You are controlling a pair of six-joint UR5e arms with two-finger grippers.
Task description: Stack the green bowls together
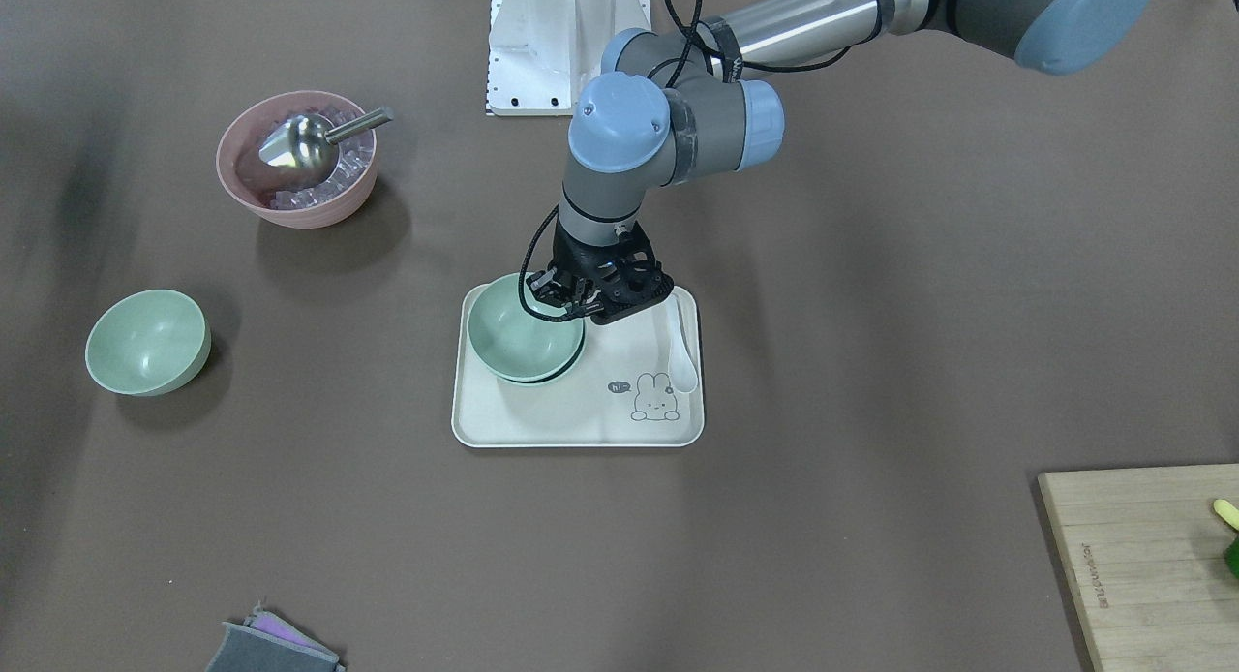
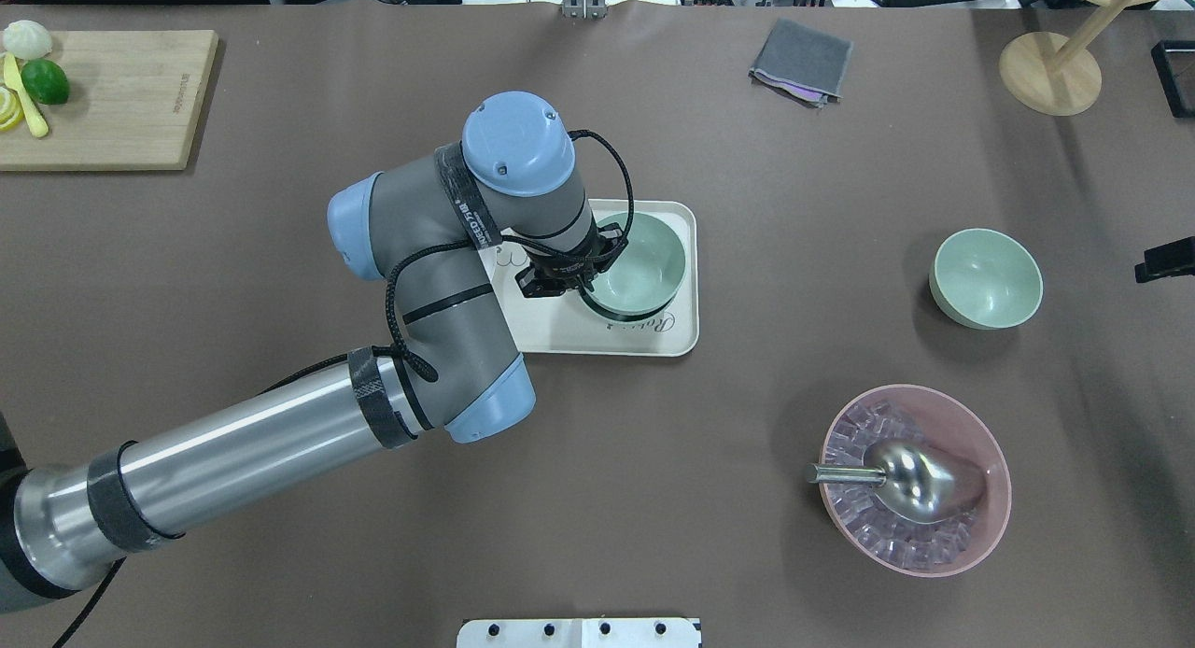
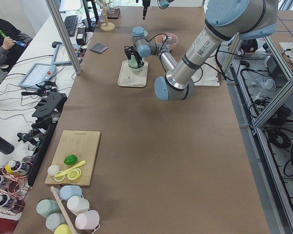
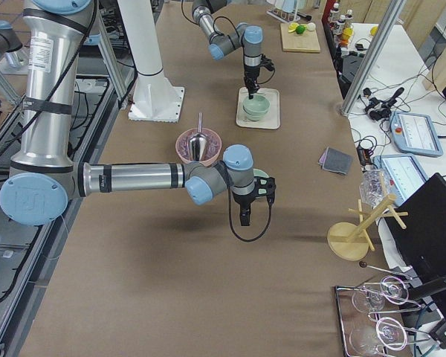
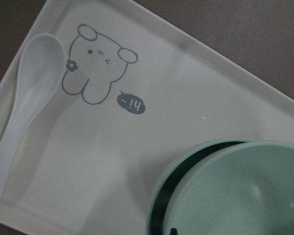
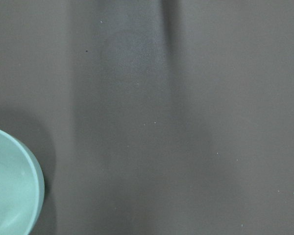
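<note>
Brown matte cover lies over the whole tabletop point(image 1: 871, 362). Two green bowls point(image 1: 518, 338) sit nested on a cream tray point(image 1: 581, 420). The third bowl point(image 1: 147, 341) stands alone, well apart. The left hand point(image 1: 571, 299) is at the nested rim and the right hand point(image 4: 245, 212) is beside the third bowl. The left grips the rim; the right is open and empty.

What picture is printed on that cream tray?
A grey-outlined cartoon bunny with a "hi" speech bubble; clearest in the left wrist view.

Silver arm point(image 2: 243, 443), blue caps point(image 2: 518, 144), blk L gripper point(image 1: 579, 304)
</note>
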